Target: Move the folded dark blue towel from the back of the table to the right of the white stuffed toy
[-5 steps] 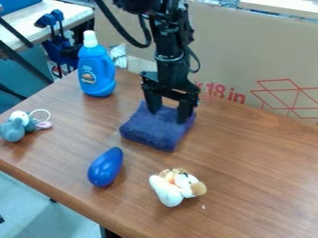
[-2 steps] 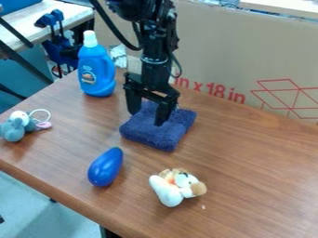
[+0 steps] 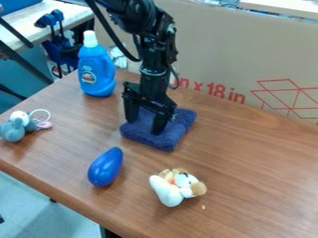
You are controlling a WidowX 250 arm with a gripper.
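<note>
The black gripper (image 3: 144, 125) hangs open over the left part of a folded dark blue cloth (image 3: 177, 128), its two fingers apart and pointing down. One finger is at the cloth's left edge and the other is over its middle; whether they touch it I cannot tell. In front of the cloth lies a blue eggplant-shaped toy (image 3: 105, 167). To its right a small white and tan plush toy (image 3: 177, 187) rests on the table.
A blue bottle with a white cap (image 3: 96, 69) stands behind and left of the gripper. At the table's left edge is a grey-blue plush toy (image 3: 15, 128) with a loop. A cardboard panel (image 3: 248, 56) rises along the back edge of the wooden table (image 3: 248, 186).
The gripper has moved left across the cloth and then lower and slightly nearer the camera. Its fingers stay apart; the cloth and toys have not moved.
</note>
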